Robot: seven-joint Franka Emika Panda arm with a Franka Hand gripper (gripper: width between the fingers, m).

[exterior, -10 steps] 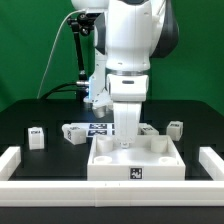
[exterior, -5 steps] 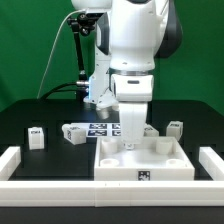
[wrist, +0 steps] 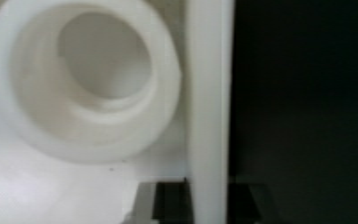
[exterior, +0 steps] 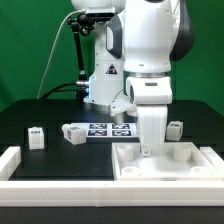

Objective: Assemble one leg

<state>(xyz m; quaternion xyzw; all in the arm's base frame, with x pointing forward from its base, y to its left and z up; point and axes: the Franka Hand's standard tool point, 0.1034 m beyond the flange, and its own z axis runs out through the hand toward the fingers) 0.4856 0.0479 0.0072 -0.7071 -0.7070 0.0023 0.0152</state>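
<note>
Sitting loose on the black table (exterior: 50,118) in ext. view: 3 small white blocky posts w/ black-and-white tags, all apart from the gripper (exterior: 148,152). One leg (exterior: 36,137) is far out at ext. view's left, tag face toward camera, looks squat & upright; long axis too small to call. Second leg (exterior: 72,132) lies just beside the marker board (exterior: 100,128). Third leg (exterior: 175,128) sits behind the moulded tray (exterior: 165,170), at ext. view's right. Gripper points straight down into the tray, which is smooth white plastic.

Wrist view only: dark fingertips (wrist: 155,203) straddle a thin upright tray wall (wrist: 208,100), pinched onto it as far as I can tell, beside a round bowl-like recess (wrist: 87,70). Ext. view hides that grip.
</note>
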